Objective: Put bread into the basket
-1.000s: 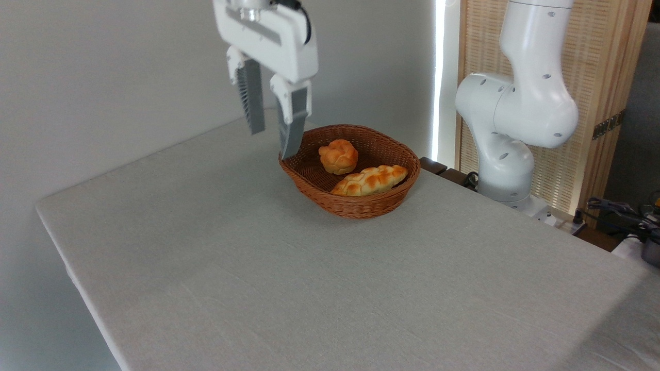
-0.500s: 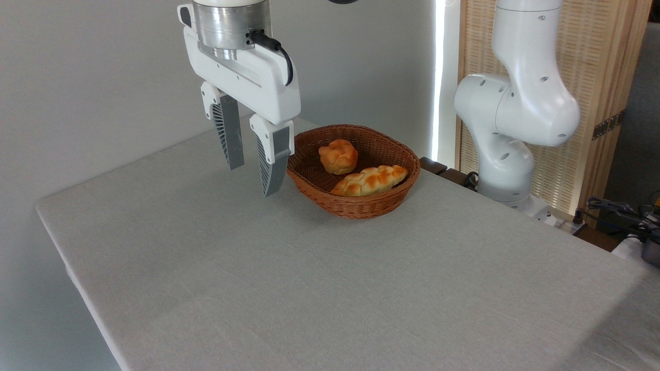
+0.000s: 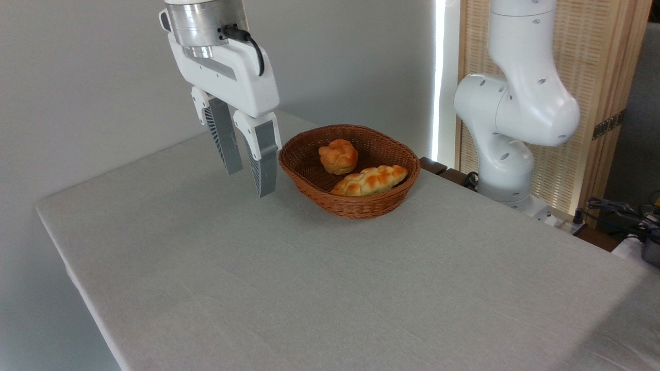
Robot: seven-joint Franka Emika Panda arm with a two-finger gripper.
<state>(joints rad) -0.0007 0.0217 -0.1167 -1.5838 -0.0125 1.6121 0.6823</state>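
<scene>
Camera view: only one view, a fixed camera on the whole surface (image 3: 319,288).
Change: one second ago the claw (image 3: 250,180) hung at the basket (image 3: 361,206) rim at 10 o'clock; now it is lower and further toward 9 o'clock, clear of the rim.
Claw state: released, a wide gap between the fingers (image 3: 264,162), nothing held.
Bread: the bread (image 3: 370,180) lies inside the basket along its 6 o'clock wall, in the same place as before.
Bun: the bun (image 3: 338,156) sits near it in the basket, toward 11 o'clock.
Meaning: I judge that the bread is already placed and the arm only retreats.
Edges: the basket stands near the far edge of the surface, with the arm base (image 3: 508,175) at 3 o'clock from it.
Open room: wide bare cloth toward 6 and 8 o'clock, free for moving.
</scene>
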